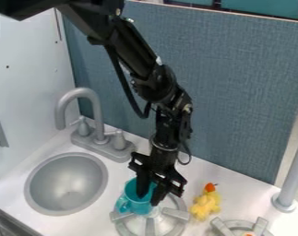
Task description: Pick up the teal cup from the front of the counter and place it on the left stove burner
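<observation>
The gripper (148,200) hangs low over the front burner, its fingers apart at a teal cup (133,206). One finger reaches down inside the cup's rim, while the other is at the cup's right side; teal shows between them. The cup stands upright at the left part of a grey burner grate (175,213), with its handle toward the left. Whether the fingers press on the cup's wall is not clear.
A yellow plush toy (205,204) with an orange-red top lies right of the burner. Left are the round sink (66,184) and grey faucet (80,93). A second burner (240,226) and grey post (290,176) stand at the right; a blue-grey panel (249,92) rises behind.
</observation>
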You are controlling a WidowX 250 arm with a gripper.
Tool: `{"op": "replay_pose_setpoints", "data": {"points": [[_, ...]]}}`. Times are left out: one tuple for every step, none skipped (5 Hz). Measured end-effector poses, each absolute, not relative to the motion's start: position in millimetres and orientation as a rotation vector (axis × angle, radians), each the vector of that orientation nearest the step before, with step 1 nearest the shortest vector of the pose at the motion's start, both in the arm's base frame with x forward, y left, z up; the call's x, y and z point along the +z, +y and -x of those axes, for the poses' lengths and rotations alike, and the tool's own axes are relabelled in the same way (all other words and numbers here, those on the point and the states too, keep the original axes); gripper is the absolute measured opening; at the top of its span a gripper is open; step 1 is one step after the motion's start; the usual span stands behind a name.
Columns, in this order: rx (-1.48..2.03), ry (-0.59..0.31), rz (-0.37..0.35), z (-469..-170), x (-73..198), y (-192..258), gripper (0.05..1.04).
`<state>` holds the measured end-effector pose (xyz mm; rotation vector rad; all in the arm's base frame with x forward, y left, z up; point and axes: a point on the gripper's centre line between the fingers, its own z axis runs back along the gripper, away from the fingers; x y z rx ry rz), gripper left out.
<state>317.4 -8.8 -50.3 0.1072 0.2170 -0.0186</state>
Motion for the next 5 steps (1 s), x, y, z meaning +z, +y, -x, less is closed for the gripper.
{"op": "replay_pose_setpoints", "data": {"points": [[-0.026, 0.13, -0.11, -316, -32, -13, 0.886], [-0.055, 0.074, -0.107, -314, -19, -25, 1.011], [-0.058, 0.013, -0.134, -308, 1, -28, 1.007], [-0.084, -0.028, -0.153, -299, 17, -40, 1.007], [-0.144, -0.081, -0.137, -289, 33, -70, 1.007]]}}
